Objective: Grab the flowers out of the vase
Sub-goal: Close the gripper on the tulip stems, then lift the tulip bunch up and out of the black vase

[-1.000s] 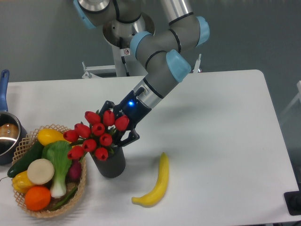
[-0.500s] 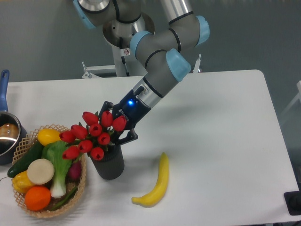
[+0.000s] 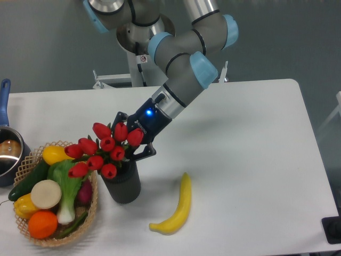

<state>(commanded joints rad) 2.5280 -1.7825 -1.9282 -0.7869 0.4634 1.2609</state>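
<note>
A bunch of red tulip flowers (image 3: 104, 151) leans to the left out of the dark grey vase (image 3: 122, 184), which stands on the white table. My gripper (image 3: 133, 145) comes in from the upper right and is shut on the flowers just behind the buds. Its black fingers (image 3: 143, 154) show on both sides of the bunch. The stems are hidden by the buds and the vase rim. The lower end of the bunch still sits inside the vase mouth.
A wicker basket (image 3: 90, 213) of vegetables and fruit touches the vase's left side. A yellow banana (image 3: 177, 208) lies to the right of the vase. A steel pot with a blue handle (image 3: 6, 149) stands at the left edge.
The gripper with the flowers has hardly moved; the buds still sit about as high above the vase rim. The vase itself has stayed in about the same place.
</note>
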